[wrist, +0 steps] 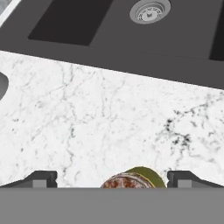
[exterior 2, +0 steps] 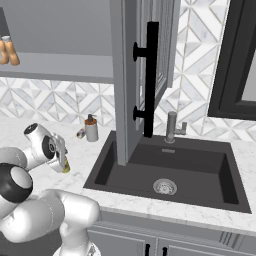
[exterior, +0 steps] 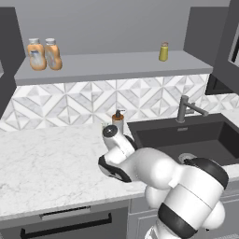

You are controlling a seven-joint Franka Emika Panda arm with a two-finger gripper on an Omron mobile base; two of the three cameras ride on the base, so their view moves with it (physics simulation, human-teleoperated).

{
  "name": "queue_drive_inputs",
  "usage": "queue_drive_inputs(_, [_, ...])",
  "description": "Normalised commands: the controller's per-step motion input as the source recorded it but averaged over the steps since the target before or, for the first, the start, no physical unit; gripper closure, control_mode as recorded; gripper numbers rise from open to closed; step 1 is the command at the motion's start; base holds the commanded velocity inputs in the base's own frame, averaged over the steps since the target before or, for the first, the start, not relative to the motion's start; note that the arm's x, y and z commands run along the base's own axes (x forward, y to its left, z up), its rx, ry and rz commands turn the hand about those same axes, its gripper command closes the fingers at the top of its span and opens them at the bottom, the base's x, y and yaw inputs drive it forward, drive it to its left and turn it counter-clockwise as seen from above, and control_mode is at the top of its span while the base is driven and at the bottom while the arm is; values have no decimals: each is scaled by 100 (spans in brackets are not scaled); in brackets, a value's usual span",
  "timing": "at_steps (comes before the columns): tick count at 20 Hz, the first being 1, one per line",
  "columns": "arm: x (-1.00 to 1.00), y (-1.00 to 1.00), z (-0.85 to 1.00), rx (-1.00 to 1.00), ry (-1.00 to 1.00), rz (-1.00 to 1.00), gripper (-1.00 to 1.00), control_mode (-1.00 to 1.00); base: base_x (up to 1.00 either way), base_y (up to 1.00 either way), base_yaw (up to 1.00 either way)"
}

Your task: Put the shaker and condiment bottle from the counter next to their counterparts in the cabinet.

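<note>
Shaker (wrist: 134, 178) between spread fingers of end effector (wrist: 111, 179), on counter (wrist: 87, 122)

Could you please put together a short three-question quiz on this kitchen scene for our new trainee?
1. True or false: the gripper is shut on the shaker.
2. How many orange bottles stand on the cabinet shelf? A) none B) one C) two
3. Fill in: the pump dispenser stands on the counter, beside the ____.

Key
1. False: the fingers stand wide apart, one on either side of the shaker, which sits on the counter.
2. C: two stand side by side at the shelf's left end; a small yellow shaker stands further right.
3. sink.
</note>
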Motion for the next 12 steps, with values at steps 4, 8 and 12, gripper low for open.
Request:
queue_drive_inputs(4, [5,6,-25,0,2,0,-100,-100,0,0,0])
queue_drive_inputs(8, [1,1,-18,0,2,0,-100,-100,0,0,0])
queue_drive_inputs(12, [1,0,-12,0,3,0,100,-100,0,0,0])
